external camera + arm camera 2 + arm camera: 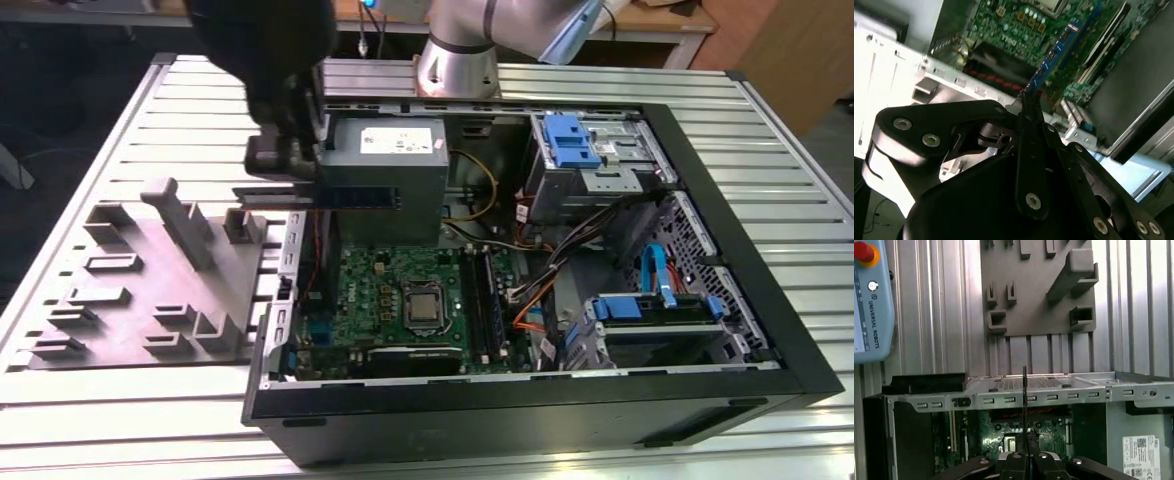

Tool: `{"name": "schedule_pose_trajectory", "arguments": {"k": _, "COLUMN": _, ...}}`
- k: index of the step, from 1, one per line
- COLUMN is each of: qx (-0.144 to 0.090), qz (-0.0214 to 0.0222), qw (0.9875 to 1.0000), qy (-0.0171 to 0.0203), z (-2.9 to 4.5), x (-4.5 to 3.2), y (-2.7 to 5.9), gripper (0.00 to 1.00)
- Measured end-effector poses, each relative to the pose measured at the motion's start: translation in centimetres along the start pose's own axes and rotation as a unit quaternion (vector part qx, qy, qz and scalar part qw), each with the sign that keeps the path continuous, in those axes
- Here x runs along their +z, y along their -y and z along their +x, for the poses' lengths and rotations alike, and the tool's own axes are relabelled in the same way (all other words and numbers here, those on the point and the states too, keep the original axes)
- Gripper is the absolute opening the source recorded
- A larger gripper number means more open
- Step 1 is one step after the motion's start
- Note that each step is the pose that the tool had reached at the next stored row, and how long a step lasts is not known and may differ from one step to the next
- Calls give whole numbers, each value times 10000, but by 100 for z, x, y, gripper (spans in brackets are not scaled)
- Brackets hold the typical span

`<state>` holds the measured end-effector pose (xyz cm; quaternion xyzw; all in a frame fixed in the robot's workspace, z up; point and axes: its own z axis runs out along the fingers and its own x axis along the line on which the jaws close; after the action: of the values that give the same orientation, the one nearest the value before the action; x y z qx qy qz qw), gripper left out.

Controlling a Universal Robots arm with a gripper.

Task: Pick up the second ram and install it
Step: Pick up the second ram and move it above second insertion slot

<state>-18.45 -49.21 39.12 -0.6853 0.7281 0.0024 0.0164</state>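
Dark blue-black on second ram (354, 197), w/ small darker chips; reads brighter blue in second wrist view. Matte black on gripper (283, 185). Green w/ fine speckle of parts across mobo (380, 290). Plain grey on PSU (387, 180), w/ white label (400, 140). Bright blue on drive caddies (570, 140). Black on case (534, 405). Silver w/ ribbed stripes on table (107, 400). Flat grey on fixture plate (147, 300). Orange on cable bundle (531, 302). Pale blue on pendant (869, 315), w/ red button (863, 251), yellow-ringed.
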Motion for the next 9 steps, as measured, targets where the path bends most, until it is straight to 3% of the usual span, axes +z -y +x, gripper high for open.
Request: {"name": "schedule_pose_trajectory", "arguments": {"k": 9, "qx": 0, "qz": 0, "qw": 10000, "qy": 0, "z": -24, "x": 10, "y": 402, "gripper": 11}}
